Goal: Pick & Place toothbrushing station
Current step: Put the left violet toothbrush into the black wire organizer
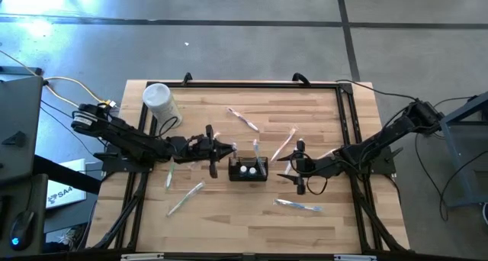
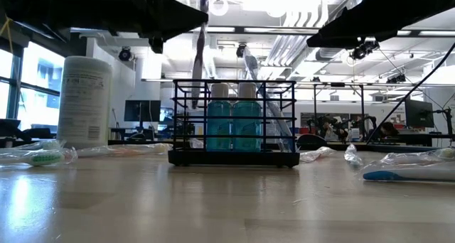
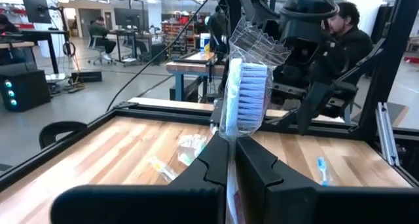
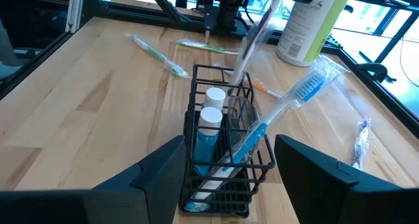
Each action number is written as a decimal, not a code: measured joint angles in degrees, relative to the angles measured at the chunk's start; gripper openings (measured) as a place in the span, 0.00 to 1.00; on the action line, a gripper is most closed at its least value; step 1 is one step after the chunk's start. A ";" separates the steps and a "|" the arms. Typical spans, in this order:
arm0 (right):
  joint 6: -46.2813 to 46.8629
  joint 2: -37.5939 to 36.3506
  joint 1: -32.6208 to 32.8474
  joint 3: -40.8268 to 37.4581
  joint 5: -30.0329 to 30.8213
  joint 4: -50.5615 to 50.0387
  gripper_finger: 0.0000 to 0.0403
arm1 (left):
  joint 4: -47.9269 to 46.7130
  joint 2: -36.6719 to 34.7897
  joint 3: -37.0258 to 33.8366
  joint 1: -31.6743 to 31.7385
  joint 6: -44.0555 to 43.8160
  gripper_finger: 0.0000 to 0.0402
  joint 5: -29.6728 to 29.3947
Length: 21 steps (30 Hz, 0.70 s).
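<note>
While my left gripper (image 1: pixel 221 149) clamps a wrapped toothbrush (image 3: pixel 245 93) upright, the toothbrushing station (image 1: pixel 248 169) sits just right of it.
Mid-counter (image 1: pixel 229 223), nearer me; my right gripper (image 1: pixel 299 167) waits half open beyond.

Little legible text anywhere. White canister (image 2: pixel 84 101) carries a printed label, lines too small to read in low view; same canister's label in right wrist view also unreadable. White sheet (image 1: pixel 62 192) on floor left of table shows dark lettering, partly cut off, reads SAA. Bottles (image 2: pixel 233 116) in holder show no readable label. Wrapped toothbrushes (image 1: pixel 187 198) on table: no readable print. Monitors (image 2: pixel 140 110) in room behind: nothing legible.
</note>
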 joint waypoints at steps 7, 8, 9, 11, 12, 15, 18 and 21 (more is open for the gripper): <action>-0.04 0.00 0.00 0.00 0.00 0.00 0.57 | 1.61 2.74 0.00 1.44 0.63 0.03 0.80; -0.04 0.00 0.00 0.00 0.00 0.00 0.57 | 1.61 2.99 0.00 2.08 -0.02 0.03 1.58; -0.04 0.00 0.00 0.00 0.00 -0.02 0.57 | 1.67 3.23 0.00 2.66 -0.32 0.03 2.42; -0.04 0.00 0.00 0.00 0.00 -0.02 0.57 | 1.74 3.85 0.00 3.76 -1.56 0.03 4.30; -0.04 0.00 0.00 0.00 0.00 -0.04 0.57 | 1.59 4.12 0.00 4.31 -2.05 0.03 5.33; -0.04 0.00 0.00 0.00 0.00 -0.04 0.57 | 2.19 4.98 0.00 5.40 -3.03 0.03 9.22; -0.06 0.00 0.00 0.00 0.00 -0.04 0.57 | 2.87 5.73 0.00 5.65 -3.06 0.03 11.23; -0.06 0.00 0.00 0.00 0.00 -0.04 0.57 | 2.50 5.77 0.00 5.62 -2.37 0.03 11.81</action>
